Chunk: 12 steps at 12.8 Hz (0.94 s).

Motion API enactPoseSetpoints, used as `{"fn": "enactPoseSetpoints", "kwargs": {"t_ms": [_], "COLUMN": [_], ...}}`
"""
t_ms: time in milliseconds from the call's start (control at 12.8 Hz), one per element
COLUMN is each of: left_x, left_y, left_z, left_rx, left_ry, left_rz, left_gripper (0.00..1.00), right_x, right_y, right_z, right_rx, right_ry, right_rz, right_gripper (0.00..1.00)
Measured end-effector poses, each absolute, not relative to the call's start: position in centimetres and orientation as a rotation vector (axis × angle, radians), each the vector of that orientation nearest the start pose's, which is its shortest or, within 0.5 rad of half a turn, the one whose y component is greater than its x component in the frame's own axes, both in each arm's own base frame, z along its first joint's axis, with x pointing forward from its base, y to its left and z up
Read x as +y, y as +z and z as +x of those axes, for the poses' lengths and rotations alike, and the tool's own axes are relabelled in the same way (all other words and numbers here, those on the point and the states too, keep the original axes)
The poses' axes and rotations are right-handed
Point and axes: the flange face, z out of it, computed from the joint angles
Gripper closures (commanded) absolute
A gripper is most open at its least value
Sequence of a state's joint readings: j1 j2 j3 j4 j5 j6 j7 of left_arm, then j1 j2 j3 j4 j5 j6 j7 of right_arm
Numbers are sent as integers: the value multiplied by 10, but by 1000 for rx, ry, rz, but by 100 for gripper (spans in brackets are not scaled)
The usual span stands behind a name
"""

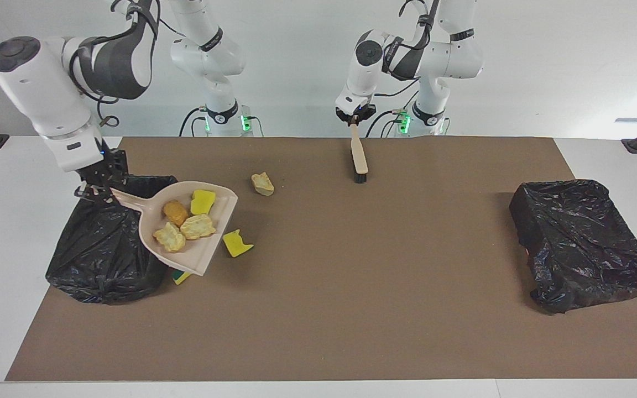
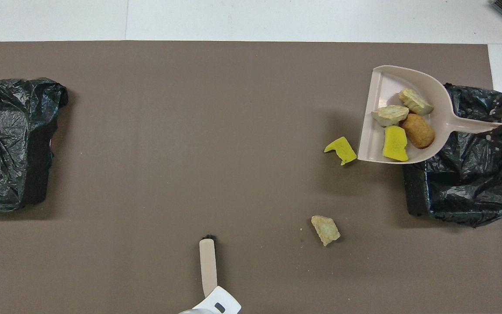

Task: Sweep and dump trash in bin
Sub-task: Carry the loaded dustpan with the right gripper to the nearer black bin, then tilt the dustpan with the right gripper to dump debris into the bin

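Note:
My right gripper [image 1: 97,190] [image 2: 501,128] is shut on the handle of the beige dustpan [image 1: 208,257] [image 2: 379,85]. The pan is lifted and hangs partly over the rim of the black-bagged bin [image 1: 103,254] [image 2: 469,179] at the right arm's end. Several trash pieces lie in the pan: a bright yellow one [image 1: 203,203] [image 2: 395,143], an orange-brown one [image 1: 175,211] and two pale beige ones. One yellow chunk [image 1: 236,243] [image 2: 340,149] lies on the mat by the pan's mouth. A beige chunk [image 1: 262,184] [image 2: 325,230] lies nearer to the robots. A yellow-and-green piece [image 1: 181,277] peeks from under the pan. My left gripper [image 1: 355,122] is shut on the brush [image 1: 359,157] [image 2: 208,266], which hangs bristles down.
A second black-bagged bin [image 1: 584,243] [image 2: 11,139] stands at the left arm's end of the brown mat [image 1: 379,287]. White table edges border the mat on all sides but the robots'.

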State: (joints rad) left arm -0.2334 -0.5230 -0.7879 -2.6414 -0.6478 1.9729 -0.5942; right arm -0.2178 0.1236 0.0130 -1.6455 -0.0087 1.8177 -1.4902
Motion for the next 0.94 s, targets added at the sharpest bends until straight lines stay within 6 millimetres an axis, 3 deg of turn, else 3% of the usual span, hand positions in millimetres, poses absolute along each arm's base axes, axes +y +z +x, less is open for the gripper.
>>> {"fn": "enactPoseSetpoints", "kwargs": {"t_ms": [234,391,469,547,625,781,938], "left_x": [-322,-315,-313,-311,-310,-305,-301], "left_y": [344,341,340,339,338,337,335], "left_z": [186,197,201,203,206,214,226], "left_rx": [-80,-131,-148,-150,-124,-48,15], "left_ry": [457,477,484,491,497,501,463], "left_rz": [-3112,-3111,-3111,-3111,-3116,-3135,-3169], "left_gripper": [59,55,53,44,33,0,0], "right_x": [-182,-211,-217,-220,-221,-227,-233], "right_y": [542,547,548,549,550,552,555], "right_z": [579,569,566,565,565,562,560], "right_rx": [-1931,-1984,-2005,-2028,-2051,-2107,-2146], "right_ry": [39,165,223,276,326,483,616], "right_rz": [-2586,-2614,-2624,-2629,-2631,-2631,-2633], "right_gripper": [100,100,100,100,100,100,100]}}
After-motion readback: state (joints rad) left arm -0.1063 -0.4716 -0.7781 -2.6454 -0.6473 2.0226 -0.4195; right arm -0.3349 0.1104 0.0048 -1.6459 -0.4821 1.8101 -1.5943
